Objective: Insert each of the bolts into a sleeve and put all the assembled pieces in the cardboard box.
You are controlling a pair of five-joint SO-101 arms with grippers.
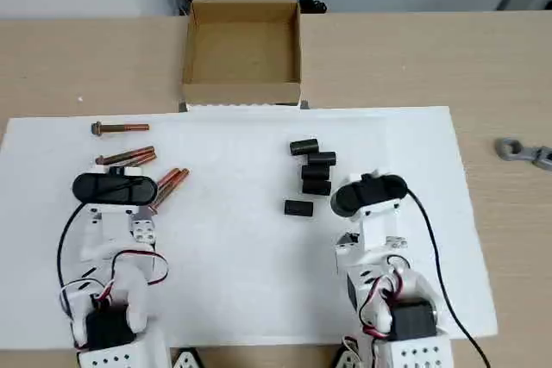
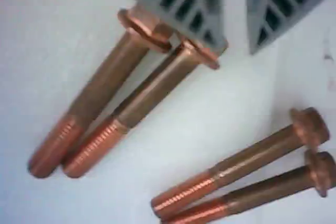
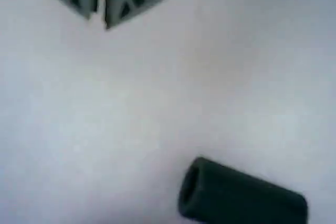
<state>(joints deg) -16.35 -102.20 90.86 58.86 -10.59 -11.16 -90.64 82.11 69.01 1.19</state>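
Several copper bolts lie on the white sheet at the left: a single one [image 1: 119, 128], a pair [image 1: 126, 158] and another pair [image 1: 169, 185]. My left gripper [image 2: 237, 45] hangs open just above the sheet, one finger [image 2: 181, 3] over the heads of a bolt pair [image 2: 121, 103]; the second pair [image 2: 252, 177] lies beside it. Several black sleeves [image 1: 312, 174] cluster mid-sheet, one [image 1: 298, 208] apart from them. My right gripper [image 3: 100, 17] is shut and holds nothing, a short way from a lying sleeve [image 3: 239, 198]. The cardboard box [image 1: 197, 49] stands open beyond the sheet.
The left arm [image 1: 112, 189] and the right arm [image 1: 366, 196] stand over the near half of the white sheet [image 1: 233, 256]. A small metal tool [image 1: 522, 152] lies on the wooden table at the far right.
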